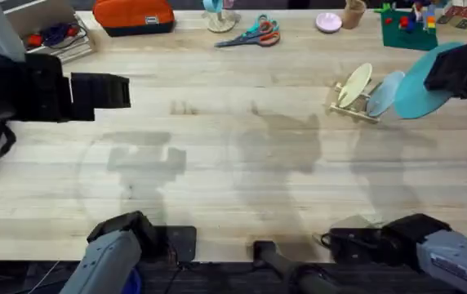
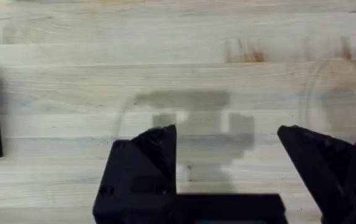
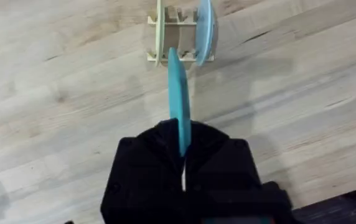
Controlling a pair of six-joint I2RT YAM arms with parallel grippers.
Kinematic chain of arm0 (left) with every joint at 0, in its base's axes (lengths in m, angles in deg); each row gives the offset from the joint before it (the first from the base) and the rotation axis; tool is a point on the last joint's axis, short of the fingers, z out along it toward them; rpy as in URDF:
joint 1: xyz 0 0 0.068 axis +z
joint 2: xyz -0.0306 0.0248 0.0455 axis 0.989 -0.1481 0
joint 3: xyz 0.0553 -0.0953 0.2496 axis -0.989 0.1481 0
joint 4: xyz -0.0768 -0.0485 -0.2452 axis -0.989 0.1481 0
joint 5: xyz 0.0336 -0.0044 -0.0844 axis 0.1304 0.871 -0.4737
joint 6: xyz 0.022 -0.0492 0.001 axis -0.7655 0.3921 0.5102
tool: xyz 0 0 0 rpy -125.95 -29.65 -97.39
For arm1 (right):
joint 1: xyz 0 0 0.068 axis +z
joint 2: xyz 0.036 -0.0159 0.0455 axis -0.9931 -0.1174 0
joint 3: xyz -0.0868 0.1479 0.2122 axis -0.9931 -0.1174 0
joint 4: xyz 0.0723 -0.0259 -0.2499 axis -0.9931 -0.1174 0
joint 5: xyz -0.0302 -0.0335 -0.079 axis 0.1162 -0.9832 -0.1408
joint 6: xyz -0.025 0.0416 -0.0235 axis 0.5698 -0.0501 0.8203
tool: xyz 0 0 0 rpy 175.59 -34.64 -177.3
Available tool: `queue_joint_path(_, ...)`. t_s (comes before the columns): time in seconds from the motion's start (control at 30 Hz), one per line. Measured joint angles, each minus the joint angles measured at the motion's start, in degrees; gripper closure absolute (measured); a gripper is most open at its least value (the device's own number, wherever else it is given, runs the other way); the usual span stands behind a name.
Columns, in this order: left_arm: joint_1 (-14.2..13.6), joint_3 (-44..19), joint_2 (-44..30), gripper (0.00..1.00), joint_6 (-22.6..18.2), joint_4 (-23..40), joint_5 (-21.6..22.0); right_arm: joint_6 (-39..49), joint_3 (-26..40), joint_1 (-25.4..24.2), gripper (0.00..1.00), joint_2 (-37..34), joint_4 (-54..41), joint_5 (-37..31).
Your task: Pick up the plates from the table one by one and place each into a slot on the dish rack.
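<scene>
The right gripper [image 3: 183, 163] is clamping the cyan plate [image 3: 178, 99] by its rim and carrying it on edge, above the table [image 1: 233, 163] and close to the dish rack [image 1: 356, 108]; holding it upright is probably meant to match the narrow slots, since a plate can only slide between the pegs edgewise. In the right wrist view the plate's thin edge is pointing at the gap in the middle of the rack, between the cream-yellow plate [image 3: 159, 31] on one side and the pale blue plate [image 3: 205, 31] on the other, both already standing in their slots, so the free middle slot seems to be the target. In the overhead view the cyan plate is sitting just beside the pale blue one, at the rack's right, not yet between the pegs. The left gripper [image 2: 228, 149] is hovering over bare wood far off at the table's left with its fingers spread wide and nothing between them, apparently keeping out of the way. The right fingertips are buried behind the plate and the gripper body, so exactly how much rim they are pinching is hard to tell, and the rack's pegs in the middle are partly covered by the plate's edge.
</scene>
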Motion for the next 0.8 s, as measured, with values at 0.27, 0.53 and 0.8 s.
queue_joint_path(0.27,0.0,0.0,0.0,0.007,-0.02,0.0,-0.01,-0.83,0.0,0.0,0.97,-0.14,-0.01,-1.69)
queue_joint_path(0.53,0.0,0.0,0.0,0.007,0.0,0.0,-0.01,-0.87,0.0,-2.12,0.97,-4.41,0.75,-2.42)
queue_joint_path(0.8,0.0,0.0,-0.01,0.007,-0.01,0.0,-0.01,-0.37,0.0,-5.0,0.97,-7.29,2.34,-2.5)
